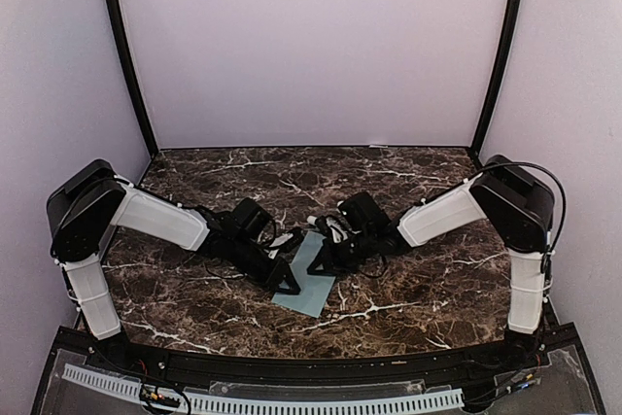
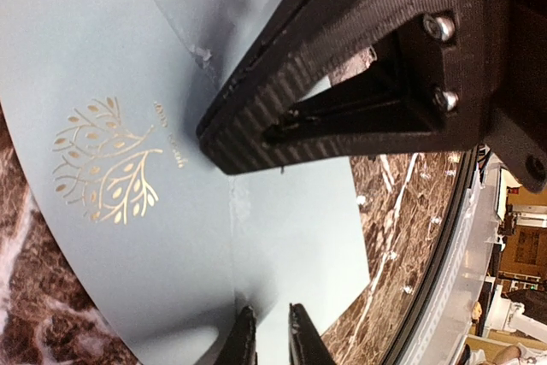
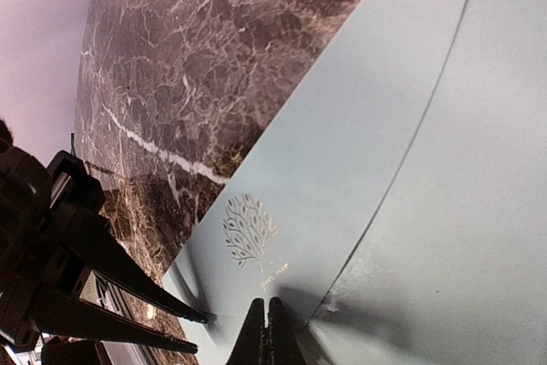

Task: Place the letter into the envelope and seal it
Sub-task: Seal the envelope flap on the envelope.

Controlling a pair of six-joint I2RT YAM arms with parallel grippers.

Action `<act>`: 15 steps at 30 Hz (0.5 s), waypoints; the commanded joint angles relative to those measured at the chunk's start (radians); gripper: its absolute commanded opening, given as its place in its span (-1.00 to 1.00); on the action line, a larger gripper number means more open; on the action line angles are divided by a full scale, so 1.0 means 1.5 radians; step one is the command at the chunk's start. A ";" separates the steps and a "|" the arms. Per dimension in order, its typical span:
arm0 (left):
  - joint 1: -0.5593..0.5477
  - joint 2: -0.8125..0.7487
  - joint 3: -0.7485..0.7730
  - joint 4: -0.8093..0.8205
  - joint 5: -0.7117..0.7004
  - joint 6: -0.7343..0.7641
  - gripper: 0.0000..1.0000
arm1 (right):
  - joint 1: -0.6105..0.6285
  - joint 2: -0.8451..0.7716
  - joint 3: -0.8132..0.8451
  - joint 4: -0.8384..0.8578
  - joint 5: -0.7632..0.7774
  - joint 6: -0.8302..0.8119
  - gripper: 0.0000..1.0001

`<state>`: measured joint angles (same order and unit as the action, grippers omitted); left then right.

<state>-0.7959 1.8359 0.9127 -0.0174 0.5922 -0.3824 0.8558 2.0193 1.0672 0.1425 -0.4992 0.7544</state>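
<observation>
The pale blue-grey envelope (image 1: 309, 281) lies flat on the marble table, its flap folded down. A gold tree emblem (image 3: 248, 232) is printed beside the flap's edge, also seen in the left wrist view (image 2: 107, 160). My right gripper (image 3: 267, 335) is shut, tips pressed on the envelope (image 3: 385, 168) right by the flap's edge. It fills the upper part of the left wrist view (image 2: 214, 147). My left gripper (image 2: 272, 335) rests its tips on the envelope (image 2: 299, 237) near a corner, fingers a narrow gap apart with nothing between them. The letter is hidden.
Dark brown marble table (image 1: 408, 191) with white veins surrounds the envelope. A black rail and a white perforated strip (image 1: 292, 400) run along the near edge. Pale walls enclose the back and sides. Both arms meet at the table's middle.
</observation>
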 commanded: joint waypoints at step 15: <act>0.000 -0.002 -0.006 -0.038 -0.035 0.014 -0.74 | 0.026 0.017 -0.002 -0.006 -0.035 -0.016 -1.00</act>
<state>-0.7959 1.8359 0.9127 -0.0170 0.5919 -0.3775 0.8539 2.0197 1.0683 0.1482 -0.5194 0.7334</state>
